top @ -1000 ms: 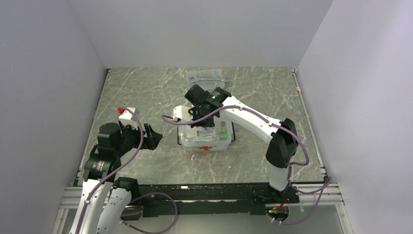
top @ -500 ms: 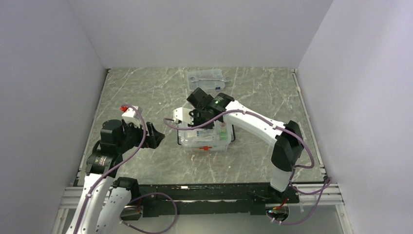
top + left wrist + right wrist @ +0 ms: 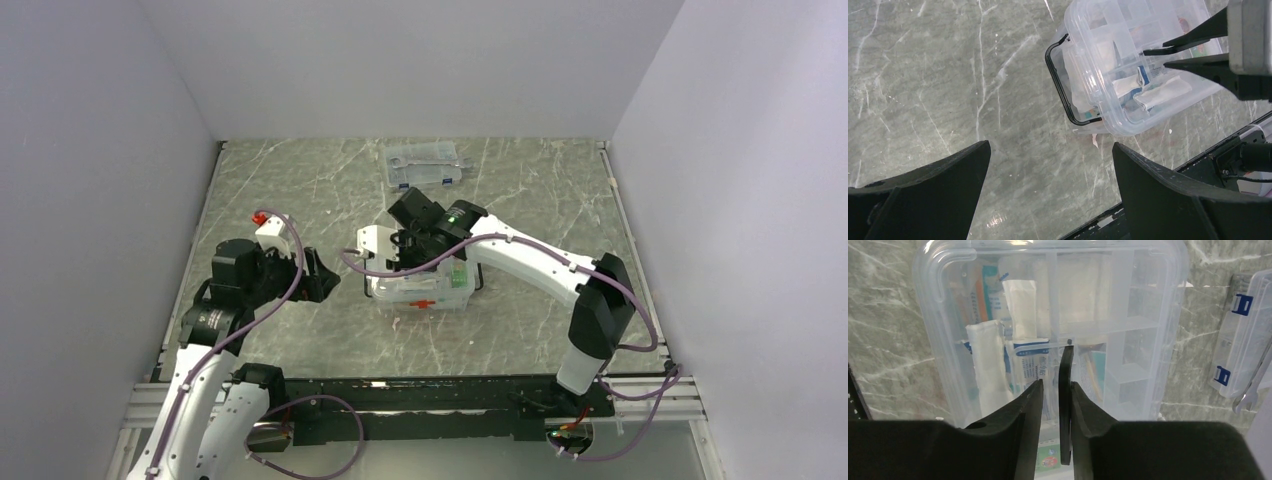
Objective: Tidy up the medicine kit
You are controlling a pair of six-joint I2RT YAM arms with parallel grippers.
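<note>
While the right tool (image 3: 1055, 385) hangs over the medicine kit (image 3: 933, 270), jaws a crack apart, nothing plainly gripped, the left tool (image 3: 1050, 147) hovers wide and empty, likely keeping clear.

A flat clear case (image 3: 424, 165) with blue latches (image 3: 1242, 303) lay at the far middle of the grey marbled table (image 3: 300, 190), well apart from its near edge. A metal wrench (image 3: 1249, 392) showed through its clear plastic. Plain white walls (image 3: 400, 60) enclosed the table on the left, far and right.
</note>
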